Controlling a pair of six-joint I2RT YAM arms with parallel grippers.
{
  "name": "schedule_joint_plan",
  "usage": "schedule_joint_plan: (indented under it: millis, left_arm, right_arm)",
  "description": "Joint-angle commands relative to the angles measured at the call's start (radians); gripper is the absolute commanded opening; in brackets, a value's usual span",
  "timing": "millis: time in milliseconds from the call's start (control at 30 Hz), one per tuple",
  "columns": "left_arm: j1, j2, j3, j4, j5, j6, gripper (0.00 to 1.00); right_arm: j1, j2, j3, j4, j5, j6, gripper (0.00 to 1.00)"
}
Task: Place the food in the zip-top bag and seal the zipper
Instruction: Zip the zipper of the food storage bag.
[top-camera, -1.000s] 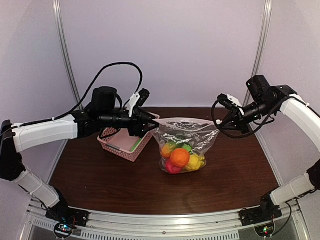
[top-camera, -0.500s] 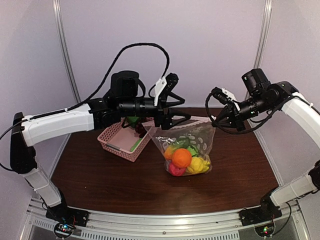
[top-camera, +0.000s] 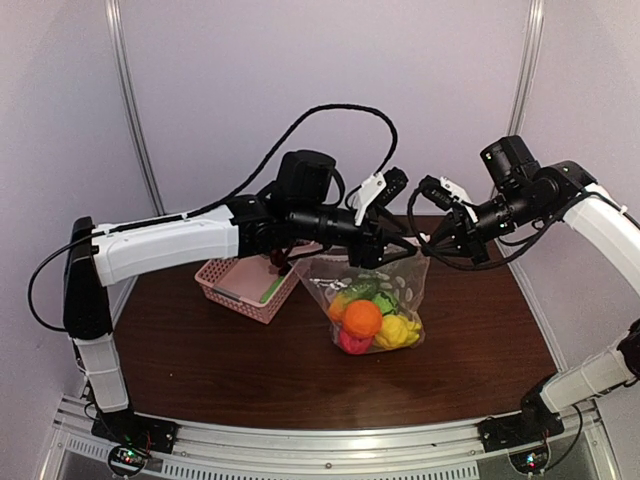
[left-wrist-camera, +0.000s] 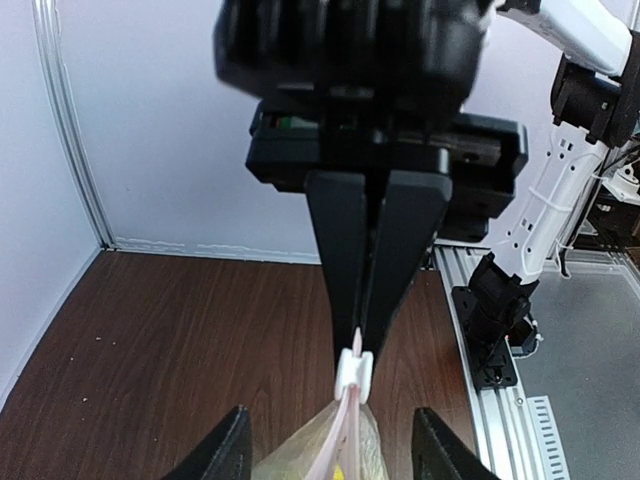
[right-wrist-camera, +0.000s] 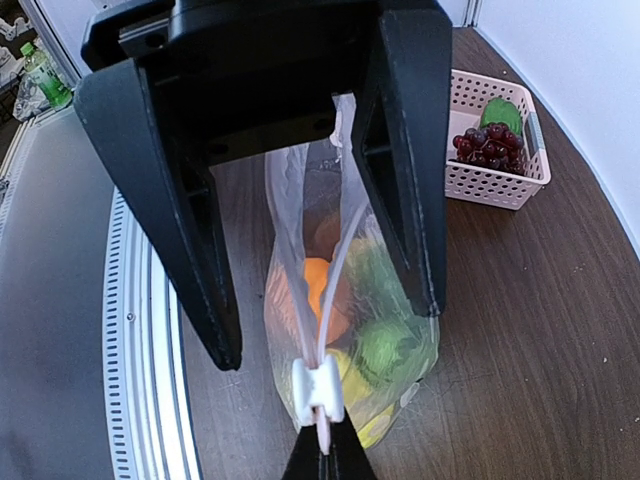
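The zip-top bag (top-camera: 378, 285) hangs between both grippers and holds food: an orange (top-camera: 361, 316), yellow (top-camera: 396, 330), red and green pieces. My right gripper (top-camera: 432, 243) is shut on the end of the zipper (right-wrist-camera: 340, 262), its tips (right-wrist-camera: 325, 458) just behind the white slider (right-wrist-camera: 318, 390). My left gripper (top-camera: 400, 248) is open, its fingers (right-wrist-camera: 170, 210) straddling the bag's mouth without touching it. Past the slider the two zipper strips part. In the left wrist view the slider (left-wrist-camera: 354, 372) sits under the right gripper's shut tips (left-wrist-camera: 358, 335). Purple grapes (right-wrist-camera: 488, 140) and a green piece (right-wrist-camera: 505, 112) lie in the basket.
The pink lattice basket (top-camera: 235, 285) stands on the brown table left of the bag, under my left forearm. The back wall and corner posts stand close behind. The metal rail (top-camera: 330, 440) runs along the near edge.
My left gripper has left the bag's left top corner and swept right along the bag's top, ending open beside the right gripper. The right gripper has kept its hold and shifted slightly left.
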Motion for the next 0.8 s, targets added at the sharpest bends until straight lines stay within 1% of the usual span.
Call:
schedule_joint_plan:
  millis: [0,200,467,533,567,633,700,767]
  left_arm:
    - [0.003,0.038,0.072,-0.014,0.042,0.004,0.50]
    - [0.004,0.086,0.130,-0.044,0.104,-0.001,0.30]
    - [0.003,0.093,0.142,-0.067,0.104,0.001,0.17]
    - [0.003,0.091,0.140,-0.071,0.104,0.003,0.16]
    - [0.003,0.089,0.140,-0.071,0.105,0.002,0.18]
    - [0.003,0.085,0.138,-0.069,0.107,-0.002,0.25]
    - [0.003,0.085,0.140,-0.064,0.110,-0.007,0.25]
    - [0.004,0.085,0.139,-0.054,0.112,-0.012,0.23]
  right_arm:
    - [0.013,-0.007,0.006,0.002,0.016,0.006,0.00]
    - [0.013,-0.014,0.003,0.017,0.016,0.021,0.00]
    - [0.012,-0.017,-0.007,0.027,0.024,0.021,0.00]
    - [0.012,-0.021,-0.018,0.034,0.032,0.019,0.00]
    - [0.013,-0.022,-0.025,0.038,0.036,0.017,0.00]
    - [0.013,-0.025,-0.040,0.042,0.041,0.017,0.00]
    - [0.013,-0.028,-0.047,0.045,0.038,0.017,0.00]
    - [0.013,-0.032,-0.050,0.048,0.036,0.021,0.00]
